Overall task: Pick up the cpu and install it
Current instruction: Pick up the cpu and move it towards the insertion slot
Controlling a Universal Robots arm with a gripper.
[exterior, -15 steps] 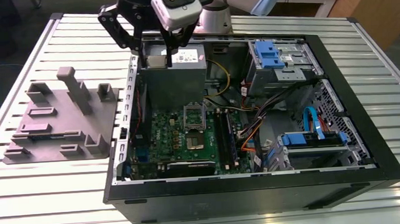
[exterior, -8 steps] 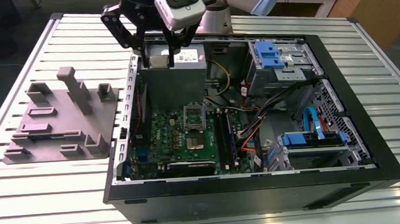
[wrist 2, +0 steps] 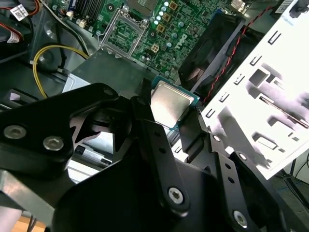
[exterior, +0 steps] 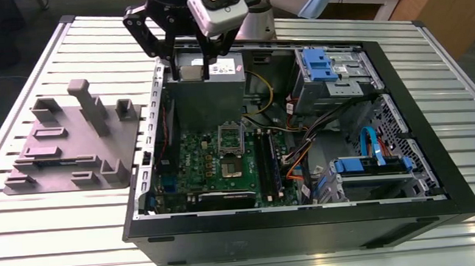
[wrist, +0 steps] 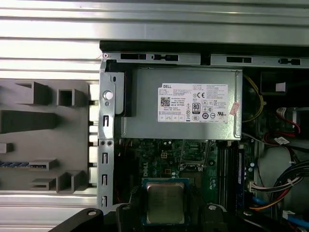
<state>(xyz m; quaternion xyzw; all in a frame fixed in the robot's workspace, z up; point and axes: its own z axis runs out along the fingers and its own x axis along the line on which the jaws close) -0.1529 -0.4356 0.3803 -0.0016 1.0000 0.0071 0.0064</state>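
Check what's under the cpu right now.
In the first wrist view the cpu, held in the gripper, has green motherboard showing past its edges, the open socket off to one side. What lies straight beneath is covered by the chip itself.

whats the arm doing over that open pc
The gripper is closed on the cpu, gripping it by its edges and holding it in the air over the motherboard inside the open computer case. The cpu is not yet in the socket on the motherboard.
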